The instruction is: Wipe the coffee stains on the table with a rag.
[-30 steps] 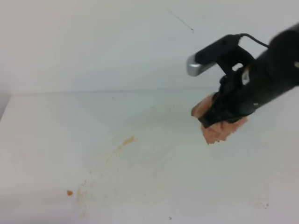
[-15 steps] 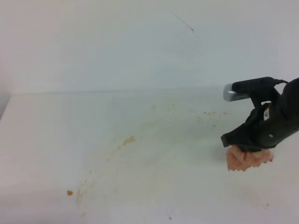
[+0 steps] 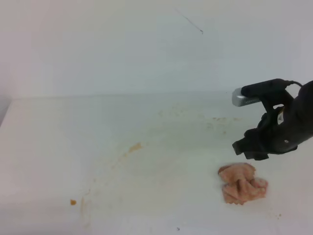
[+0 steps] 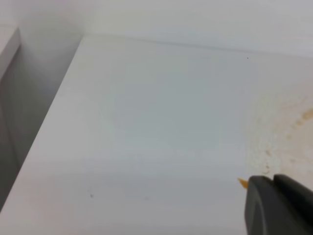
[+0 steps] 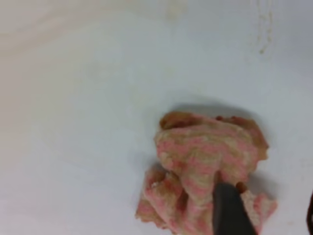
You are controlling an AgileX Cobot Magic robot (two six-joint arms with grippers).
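The salmon-pink rag lies crumpled on the white table at the right. My right gripper hangs just above it, open and holding nothing. In the right wrist view the rag lies below one dark finger, with the other finger at the frame's right edge. Coffee stains show as a tan smear, an orange speck and faint marks. In the left wrist view, a dark part of my left gripper sits at the lower right, beside a faint stain and a speck.
A white wall rises behind the table. In the left wrist view the table's left edge drops off to a grey gap. Faint tan streaks lie beyond the rag.
My right arm carried the rag from mid-air down to the right, then the gripper opened. The rag now lies on the table below the gripper.
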